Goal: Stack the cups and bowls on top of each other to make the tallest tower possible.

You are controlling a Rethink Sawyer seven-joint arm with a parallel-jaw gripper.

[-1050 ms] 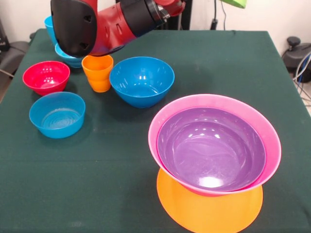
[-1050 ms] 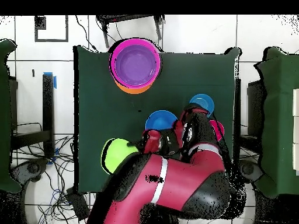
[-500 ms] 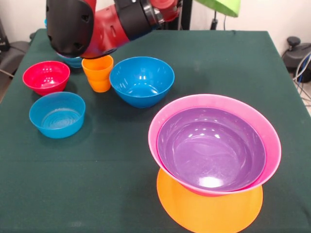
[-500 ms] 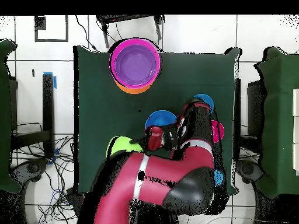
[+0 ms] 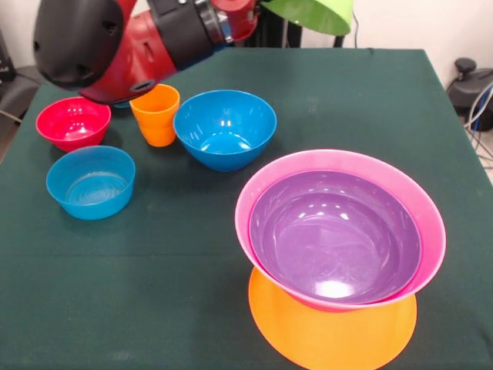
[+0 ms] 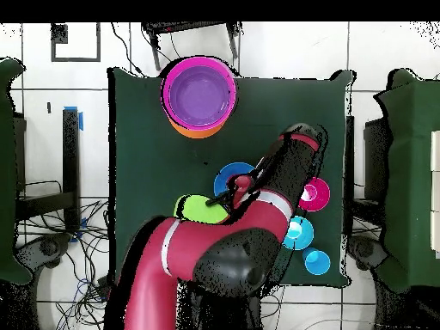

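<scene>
The tower stands near the front edge: a purple bowl [image 5: 335,235] nested in a pink bowl [image 5: 431,223] on an upturned orange bowl [image 5: 331,335]; from above it shows as one stack [image 6: 199,93]. A green bowl [image 5: 308,14] hangs in the air at my gripper [image 5: 266,6], which is shut on its rim; overhead, the green bowl [image 6: 199,207] sits beside the gripper [image 6: 222,201]. An orange cup [image 5: 155,114], a large blue bowl [image 5: 225,127], a red bowl [image 5: 73,122] and a small blue bowl [image 5: 91,181] rest on the cloth. A light blue cup [image 6: 317,262] stands apart.
The red and black arm [image 5: 115,42] reaches over the far left group of bowls and hides part of it. Another light blue bowl [image 6: 299,232] lies beside the arm [image 6: 258,223]. The dark green table [image 5: 192,262] ends close to the tower.
The arm has swung and carried the green bowl further over the table, leftward in the front view. Overhead, the light blue bowl and cup have come out from under the arm.
</scene>
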